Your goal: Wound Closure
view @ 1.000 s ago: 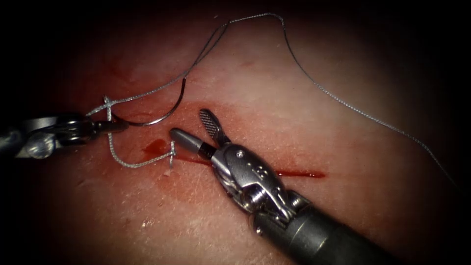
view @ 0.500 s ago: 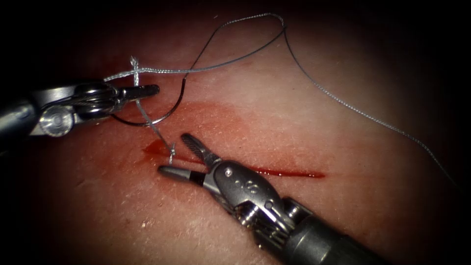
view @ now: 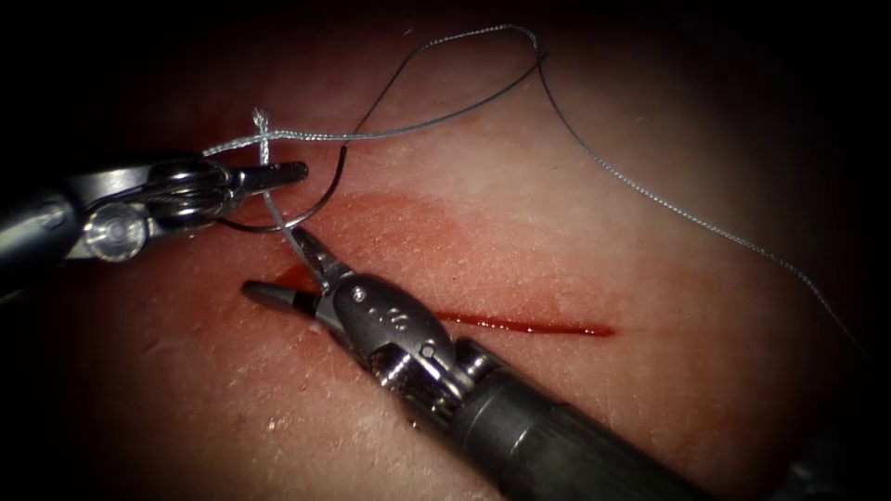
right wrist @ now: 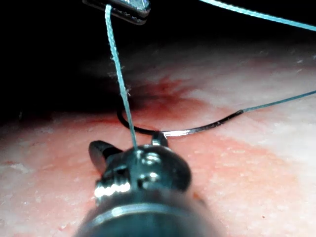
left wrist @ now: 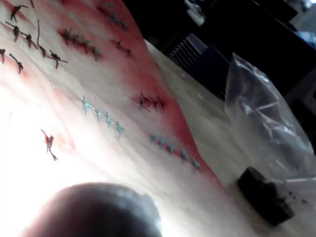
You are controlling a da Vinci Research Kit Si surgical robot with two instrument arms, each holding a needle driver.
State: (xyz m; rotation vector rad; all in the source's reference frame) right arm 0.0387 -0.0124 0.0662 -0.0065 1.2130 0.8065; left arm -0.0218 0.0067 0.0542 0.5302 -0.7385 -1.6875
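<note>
Low, right tool straddling thread

Left arm's tool: enters from the left of the endoscope view, shaft near level, wrist straight. Its fingers are closed and point right; the thread is clamped in them and wraps over them, with a taut length running down from them.

Right arm's tool: shaft rises from the lower right, wrist bent toward the upper left. Its fingers stand apart, one pointing left along the tissue, the other angled up beside the taut thread. They grip nothing. The right wrist view shows this tool from behind, the thread passing between its fingers.
</note>
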